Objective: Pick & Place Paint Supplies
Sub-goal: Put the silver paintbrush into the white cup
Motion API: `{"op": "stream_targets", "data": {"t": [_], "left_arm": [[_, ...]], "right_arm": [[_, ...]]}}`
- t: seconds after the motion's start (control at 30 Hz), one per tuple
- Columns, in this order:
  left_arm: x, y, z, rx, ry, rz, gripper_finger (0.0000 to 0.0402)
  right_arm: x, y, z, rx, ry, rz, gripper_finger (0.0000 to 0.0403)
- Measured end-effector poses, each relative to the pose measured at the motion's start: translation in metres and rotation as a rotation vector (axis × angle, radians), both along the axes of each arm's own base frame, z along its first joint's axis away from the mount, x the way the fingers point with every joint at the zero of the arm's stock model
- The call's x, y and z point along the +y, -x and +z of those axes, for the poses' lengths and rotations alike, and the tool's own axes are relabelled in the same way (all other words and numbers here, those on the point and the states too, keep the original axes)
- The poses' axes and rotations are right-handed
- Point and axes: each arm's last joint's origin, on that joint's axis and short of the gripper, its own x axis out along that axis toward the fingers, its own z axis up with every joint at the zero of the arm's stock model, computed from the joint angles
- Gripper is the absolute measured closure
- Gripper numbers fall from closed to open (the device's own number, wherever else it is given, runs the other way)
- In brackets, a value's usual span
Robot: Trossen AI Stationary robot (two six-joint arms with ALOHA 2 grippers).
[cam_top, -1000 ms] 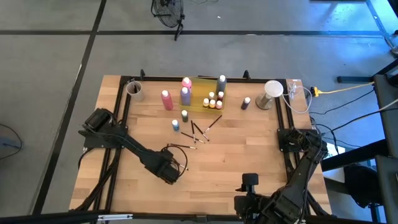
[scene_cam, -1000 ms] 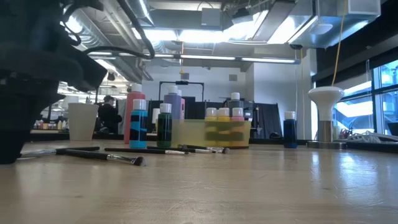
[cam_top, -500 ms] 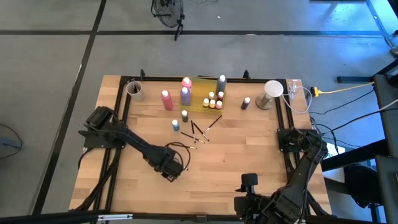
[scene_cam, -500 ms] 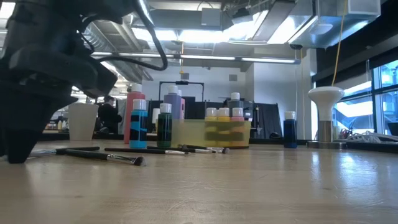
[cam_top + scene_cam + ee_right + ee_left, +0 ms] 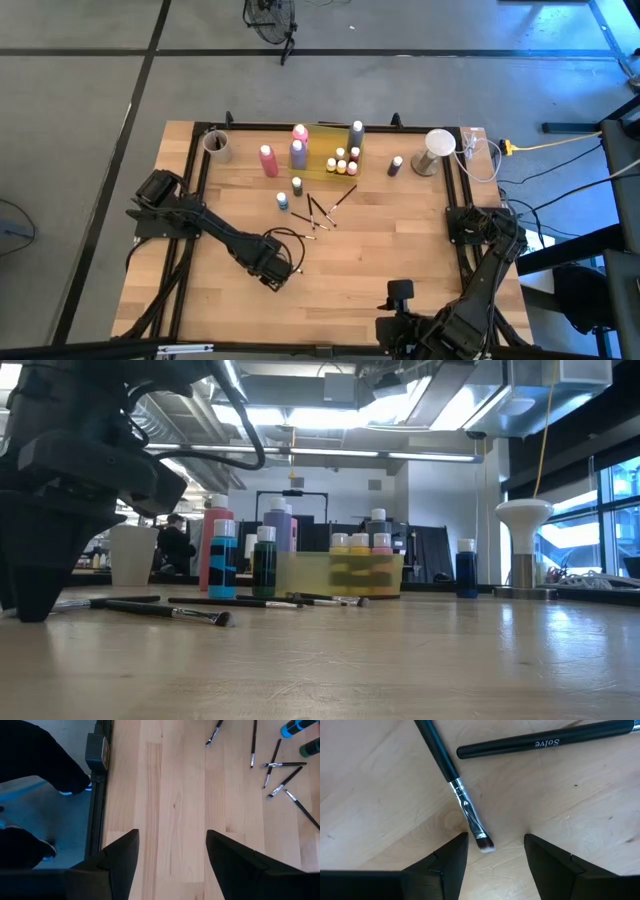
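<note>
grey floor (image 5: pixel 80 90), ceiling lights (image 5: pixel 300 415), windows (image 5: pixel 615 520)

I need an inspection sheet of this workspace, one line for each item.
Surface: wooden table, bare at the near side.
Job's things: bottles at the far side, some in a yellow tray; brushes lie loose at mid-table.
Clutter: cup, white stand.
Grippers: left gripper open over a brush tip; right gripper open, at the near edge.
Cables: yellow cable at the right.
Surroundings: concrete floor.
</note>
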Motion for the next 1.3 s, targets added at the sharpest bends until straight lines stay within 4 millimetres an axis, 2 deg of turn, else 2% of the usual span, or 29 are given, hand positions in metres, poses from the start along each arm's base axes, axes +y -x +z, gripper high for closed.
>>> {"op": "stream_targets", "data": {"t": [0.5,1.13,1.3], "left_arm": [[-0.0018,0.0018,0.0,0.0,-0.017,-0.02,0.0251],[-0.0016,0.0035,0.0001,-0.001,-0.058,-0.054,0.0336],[-0.0011,0.0043,0.0004,0.007,-0.066,-0.074,0.0371]], "right_arm": [[0.0008,-0.0004,0.0003,-0.005,-0.005,0.006,0.0169],[0.0022,-0.0012,0.0007,-0.016,-0.02,0.004,0.0169],[0.0022,-0.0012,0.0007,-0.016,-0.02,0.004,0.0169]]}}
